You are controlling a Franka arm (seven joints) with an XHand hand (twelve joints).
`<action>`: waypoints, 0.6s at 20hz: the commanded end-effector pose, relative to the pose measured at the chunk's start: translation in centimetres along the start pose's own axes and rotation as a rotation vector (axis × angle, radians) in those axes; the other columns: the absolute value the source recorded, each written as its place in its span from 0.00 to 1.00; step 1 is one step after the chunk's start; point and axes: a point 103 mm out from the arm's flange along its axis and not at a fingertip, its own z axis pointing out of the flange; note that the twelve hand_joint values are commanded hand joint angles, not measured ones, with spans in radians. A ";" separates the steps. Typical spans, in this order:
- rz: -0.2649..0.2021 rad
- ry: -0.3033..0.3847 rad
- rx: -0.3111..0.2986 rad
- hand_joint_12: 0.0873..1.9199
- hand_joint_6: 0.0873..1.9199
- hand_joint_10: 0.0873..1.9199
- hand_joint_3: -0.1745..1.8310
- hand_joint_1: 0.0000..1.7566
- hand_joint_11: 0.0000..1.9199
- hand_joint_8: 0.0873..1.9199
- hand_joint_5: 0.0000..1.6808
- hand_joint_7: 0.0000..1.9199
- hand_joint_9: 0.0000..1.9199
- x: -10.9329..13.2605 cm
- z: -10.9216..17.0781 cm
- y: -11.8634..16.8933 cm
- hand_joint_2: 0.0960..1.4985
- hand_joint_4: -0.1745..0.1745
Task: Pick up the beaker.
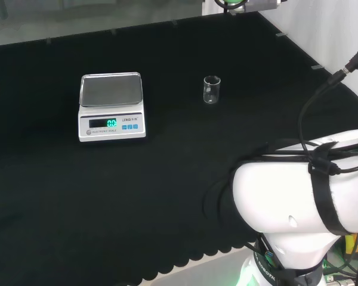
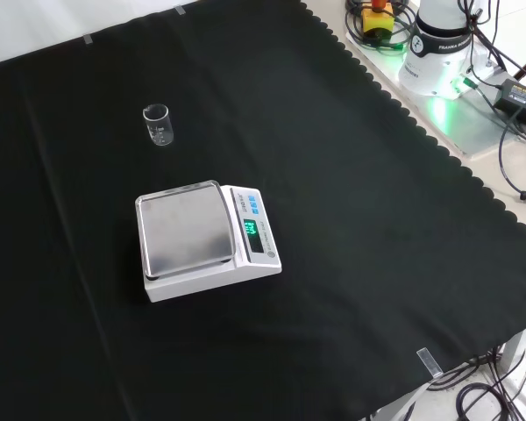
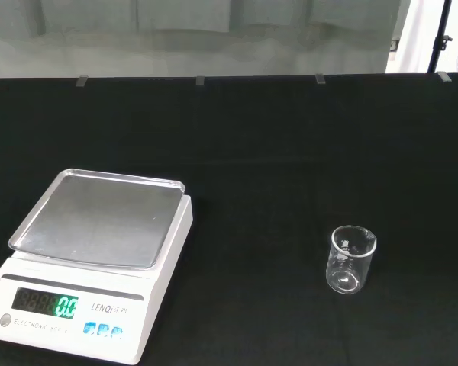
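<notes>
Glassware here is a single small clear beaker (image 1: 212,89) standing upright on the black cloth (image 1: 167,179) of the worktop, with nothing touching it. In the head view it stands to the right of a white digital scale (image 1: 112,107), well apart from it and a little farther back. In the front view the beaker (image 2: 158,124) stands beyond the scale (image 2: 206,241), toward the top left of the cloth (image 2: 351,219). In the wrist view the beaker (image 3: 351,259) shows printed markings on its wall and a pouring lip at its rim; it looks empty, though clear glass on black cloth makes that hard to judge. The scale (image 3: 91,263) has a bare steel pan, a lit green display and small blue buttons on its front face. The arm's white links (image 1: 304,196) show at the lower right of the head view, and its base (image 2: 443,44) stands off the cloth at the top right of the front view. Whether the hand is released or clenched I cannot tell.
</notes>
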 end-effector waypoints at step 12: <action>-0.006 0.021 0.027 0.76 0.00 0.30 0.27 0.17 0.00 0.09 0.02 0.00 0.00 -2.8 4.2 9.0 0.60 0.33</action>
